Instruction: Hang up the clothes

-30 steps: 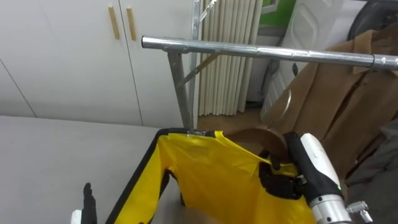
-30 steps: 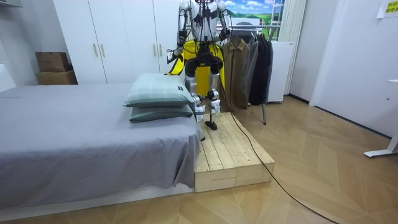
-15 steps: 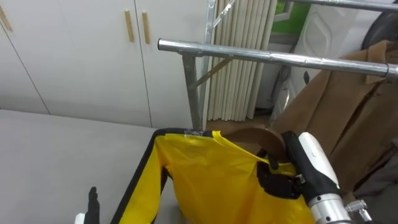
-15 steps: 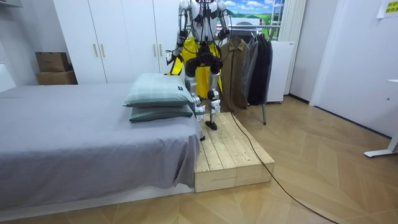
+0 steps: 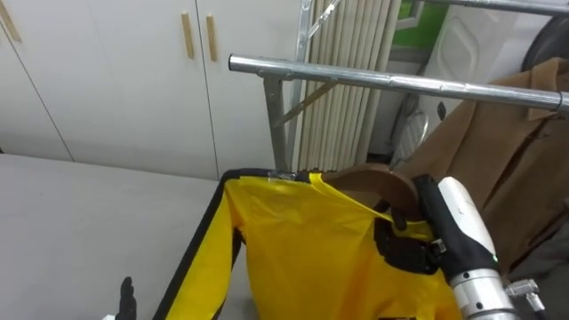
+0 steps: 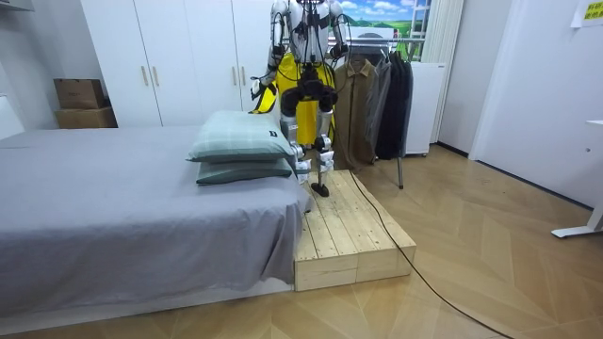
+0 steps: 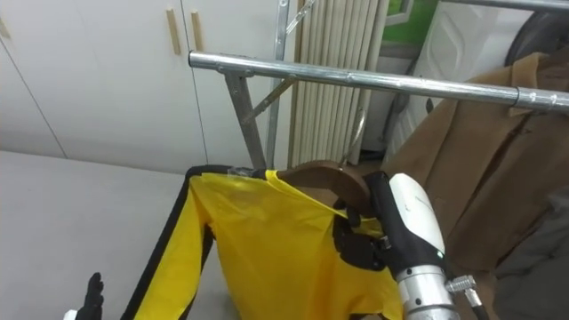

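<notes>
A bedroom: tall white wardrobe doors (image 5: 116, 80) with slim wooden handles (image 5: 188, 36) fill the back wall, and a cream ribbed panel (image 5: 342, 116) stands behind the clothes rack. The robot stands on a low platform of pale wooden planks (image 6: 353, 235), just beside a wide grey-sheeted bed (image 6: 113, 207), and faces the rack.

The rack's horizontal silver metal rail (image 5: 400, 82) crosses the eye views above the work, carried by a grey upright post (image 5: 277, 124) with a slanted brace. A long brown coat (image 5: 498, 151) already hangs on the rail to the robot's right, with dark garments (image 6: 394, 104) beyond it.

The bright yellow garment with black trim (image 5: 311, 249) sits on a curved brown wooden hanger (image 5: 373, 182), below the rail and in front of the post, between the post and the brown coat. The right robot hand (image 5: 404, 251) is clenched on the yellow garment at the hanger's shoulder. I cannot tell whether the hanger's hook reaches the rail.

The left robot hand (image 5: 127, 298) shows at the lower left over the bed, a straight finger pointing up, apart from the garment.

Two grey-green pillows (image 6: 240, 137) are stacked at the bed's corner, and brown cardboard boxes (image 6: 80, 94) sit by the wardrobe.

A small tab at the garment's collar (image 5: 280, 175) and a yellow notice on the wall (image 6: 589, 11) are too small to read.
</notes>
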